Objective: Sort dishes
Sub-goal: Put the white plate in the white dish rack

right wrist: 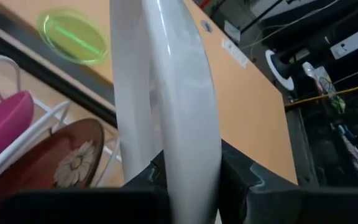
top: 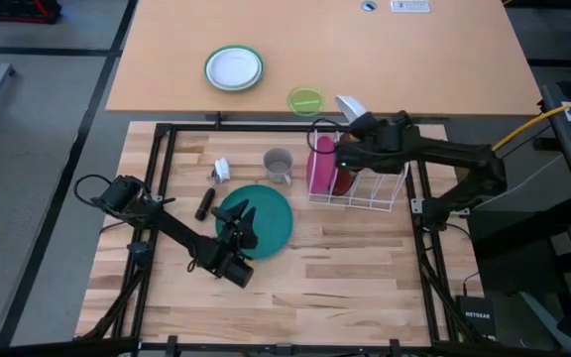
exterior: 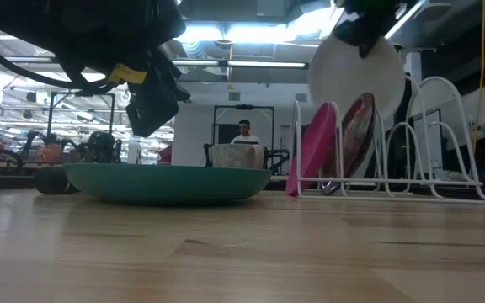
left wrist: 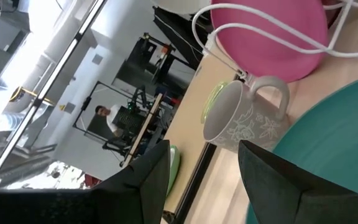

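Observation:
A white wire rack (top: pixel 365 193) at the table's far right holds a pink plate (top: pixel 320 164) and a dark red patterned plate (exterior: pixel 356 135), both on edge in its slots. Above the rack hangs a plain white plate (exterior: pixel 356 71), with my right gripper (right wrist: pixel 191 180) shut on it. The larger teal-green plate (top: pixel 266 220) lies flat on the table at mid-left. My left gripper (top: pixel 241 220) hovers open and level just over the teal plate's left part, clear of it, pointing toward the mug and rack. My right gripper pinches the white plate's rim (right wrist: pixel 188 158) between its two fingers, one finger on each face. The plate stands on edge, rising past the fingers toward the far side, lifted clear above the rack (exterior: pixel 394 143) and its two plates.
A grey patterned mug (top: pixel 279 164) stands between the teal plate and the rack. A small white object (top: pixel 222 171) and a black cylinder (top: pixel 204 205) lie left of the mug. On the far table sit a green-rimmed small white plate (top: pixel 234 67) and a lime-green bowl (top: pixel 305 100).

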Controlling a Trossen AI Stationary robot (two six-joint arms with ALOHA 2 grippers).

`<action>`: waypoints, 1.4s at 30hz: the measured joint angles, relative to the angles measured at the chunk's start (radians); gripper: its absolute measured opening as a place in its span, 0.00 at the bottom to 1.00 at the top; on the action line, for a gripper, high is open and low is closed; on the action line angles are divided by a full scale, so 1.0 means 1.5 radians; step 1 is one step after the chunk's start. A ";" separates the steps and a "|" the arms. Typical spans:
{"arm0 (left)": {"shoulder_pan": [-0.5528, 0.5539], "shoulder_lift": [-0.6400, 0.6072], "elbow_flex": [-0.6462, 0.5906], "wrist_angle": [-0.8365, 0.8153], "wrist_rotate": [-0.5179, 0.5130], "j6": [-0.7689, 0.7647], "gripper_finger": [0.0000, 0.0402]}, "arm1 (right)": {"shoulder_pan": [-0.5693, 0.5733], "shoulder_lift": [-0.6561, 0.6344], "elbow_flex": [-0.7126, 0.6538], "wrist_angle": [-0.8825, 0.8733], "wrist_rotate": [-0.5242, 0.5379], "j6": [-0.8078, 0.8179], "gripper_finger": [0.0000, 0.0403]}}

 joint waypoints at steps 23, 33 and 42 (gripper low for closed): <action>0.000 0.000 0.000 0.000 0.000 0.000 0.45 | 0.003 0.123 0.000 0.002 -0.206 0.100 0.16; 0.000 0.000 0.000 0.001 0.005 0.000 0.45 | -0.030 0.120 0.000 -0.001 -0.350 0.099 0.16; 0.000 0.000 0.000 0.001 0.023 -0.001 0.45 | -0.029 0.120 0.001 0.004 -0.367 0.095 0.25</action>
